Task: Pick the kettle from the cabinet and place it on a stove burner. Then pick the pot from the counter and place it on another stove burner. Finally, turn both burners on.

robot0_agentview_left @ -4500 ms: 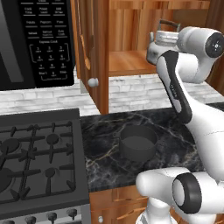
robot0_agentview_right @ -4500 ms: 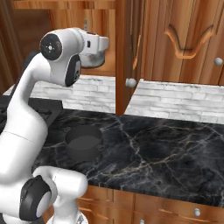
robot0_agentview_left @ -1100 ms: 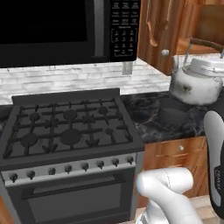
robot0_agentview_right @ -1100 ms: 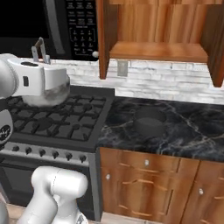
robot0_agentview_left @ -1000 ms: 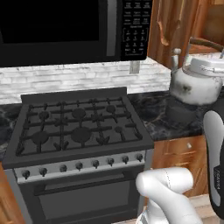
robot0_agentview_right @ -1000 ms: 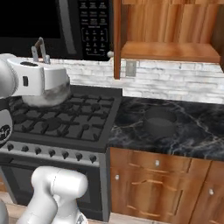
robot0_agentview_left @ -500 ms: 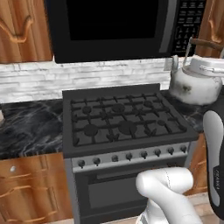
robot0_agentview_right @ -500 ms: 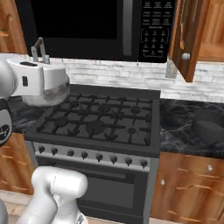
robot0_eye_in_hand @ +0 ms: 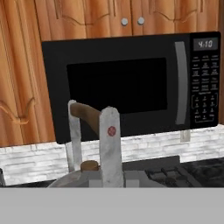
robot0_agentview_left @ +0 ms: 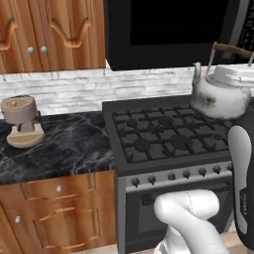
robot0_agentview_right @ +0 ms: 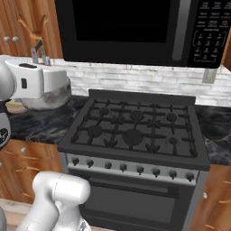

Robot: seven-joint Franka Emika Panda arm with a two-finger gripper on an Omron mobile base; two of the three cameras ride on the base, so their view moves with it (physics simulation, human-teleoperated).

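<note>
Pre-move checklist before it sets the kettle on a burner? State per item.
1. Kettle held in front of the stove, not resting on it: ok.
2. Gripper shut on the kettle handle: cannot tell, the fingertips are hidden.
3. Stove burners free of cookware: ok.
4. Kettle upright, lid knob in place: ok.
5. Coffee machine on the counter stands apart from the stove: ok.

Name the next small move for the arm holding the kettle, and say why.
Probably carry the kettle forward over one burner and lower it there. It hangs in front of the range, clear of the grates, so releasing now would drop it. The fingertips are hidden; their grip cannot be confirmed.
</note>
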